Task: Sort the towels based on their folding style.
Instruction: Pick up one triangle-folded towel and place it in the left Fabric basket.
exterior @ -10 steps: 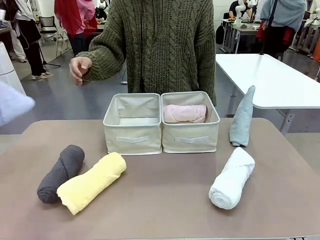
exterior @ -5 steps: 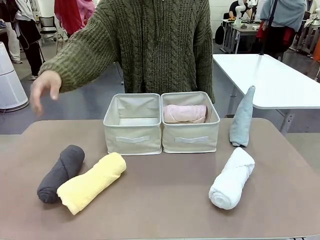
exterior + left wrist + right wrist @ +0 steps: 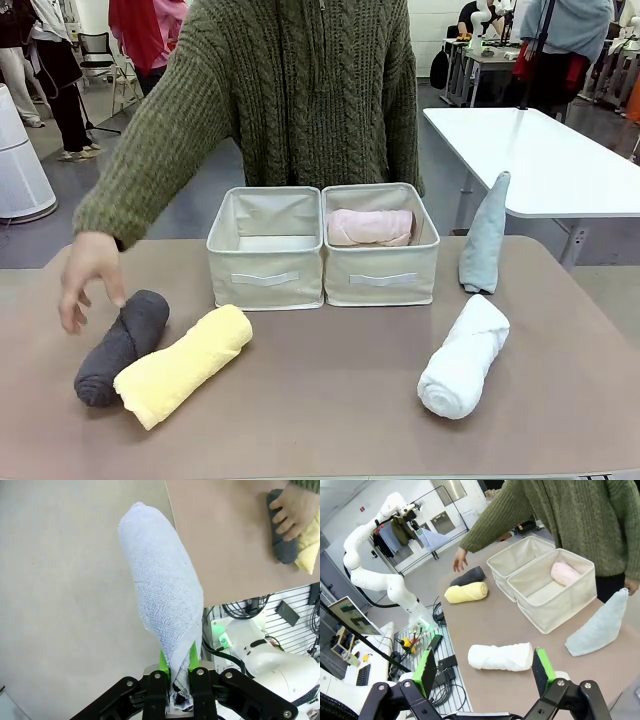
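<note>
One light blue towel (image 3: 160,590) sticks straight out from the tight left jaws, while the wide, empty right jaws face the white towel (image 3: 500,656) lying sideways.

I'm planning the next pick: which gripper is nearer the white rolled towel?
Right. The right gripper hangs open facing the white towel, near that end of the table. The left gripper, shut on the light blue towel, is beyond the table's opposite end.
</note>
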Robot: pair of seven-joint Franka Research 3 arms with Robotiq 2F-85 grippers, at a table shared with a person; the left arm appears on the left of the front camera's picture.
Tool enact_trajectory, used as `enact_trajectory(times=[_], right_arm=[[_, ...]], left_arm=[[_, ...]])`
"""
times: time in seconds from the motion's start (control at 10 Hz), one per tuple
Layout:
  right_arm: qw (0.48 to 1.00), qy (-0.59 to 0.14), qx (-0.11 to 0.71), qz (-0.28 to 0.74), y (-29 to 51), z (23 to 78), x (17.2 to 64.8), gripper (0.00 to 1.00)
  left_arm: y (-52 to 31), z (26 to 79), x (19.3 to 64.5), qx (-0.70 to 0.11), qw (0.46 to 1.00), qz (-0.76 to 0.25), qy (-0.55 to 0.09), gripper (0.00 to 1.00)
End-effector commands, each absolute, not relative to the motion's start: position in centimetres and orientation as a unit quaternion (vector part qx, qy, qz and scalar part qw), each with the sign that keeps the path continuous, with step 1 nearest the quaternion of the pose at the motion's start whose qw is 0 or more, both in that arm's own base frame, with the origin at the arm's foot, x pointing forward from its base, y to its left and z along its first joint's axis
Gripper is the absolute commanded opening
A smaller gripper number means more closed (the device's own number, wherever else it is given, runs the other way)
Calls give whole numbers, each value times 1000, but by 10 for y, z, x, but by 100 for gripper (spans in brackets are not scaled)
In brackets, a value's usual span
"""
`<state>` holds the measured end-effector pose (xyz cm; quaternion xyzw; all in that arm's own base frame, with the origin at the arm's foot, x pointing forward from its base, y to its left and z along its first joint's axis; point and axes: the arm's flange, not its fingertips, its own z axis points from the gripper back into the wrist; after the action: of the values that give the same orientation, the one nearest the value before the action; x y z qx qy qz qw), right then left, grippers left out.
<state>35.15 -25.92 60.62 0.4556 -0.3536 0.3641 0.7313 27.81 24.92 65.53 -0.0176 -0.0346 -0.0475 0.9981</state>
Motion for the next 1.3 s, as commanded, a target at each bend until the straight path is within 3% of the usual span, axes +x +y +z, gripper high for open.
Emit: enact_trajectory(times=[0.0,1.2], right_arm=[[727,-357,460,363,-258,607,350,100],[727,-357,460,363,-258,607,350,100]], left_arm=[[250,657,274,-18,998,-52,-36,0],[250,657,274,-18,998,-52,-36,0]])
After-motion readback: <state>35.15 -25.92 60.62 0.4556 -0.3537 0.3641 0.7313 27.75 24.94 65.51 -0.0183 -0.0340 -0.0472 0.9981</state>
